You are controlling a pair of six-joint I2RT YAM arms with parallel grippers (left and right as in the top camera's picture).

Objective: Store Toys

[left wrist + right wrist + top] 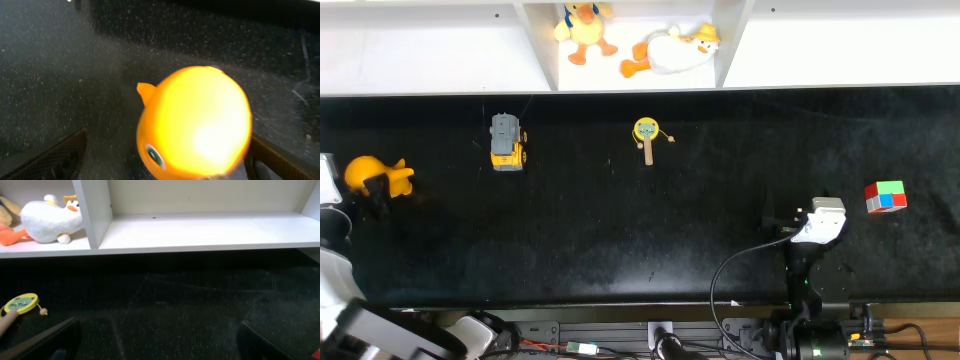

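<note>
At the top view's left edge, the left gripper (pixel 167 152) straddled the orange toy, wide open, likely lining up a grasp; lower right, the right gripper (pixel 157 337) sat open, empty

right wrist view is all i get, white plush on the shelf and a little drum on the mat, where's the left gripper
Observer: The left gripper is at the left edge of the mat, open around an orange toy.
Operator: is it gripping it yet
Observer: No, one finger stands clear of the toy.
Operator: anything else out on the mat
Observer: A truck sits left of the drum.
</note>
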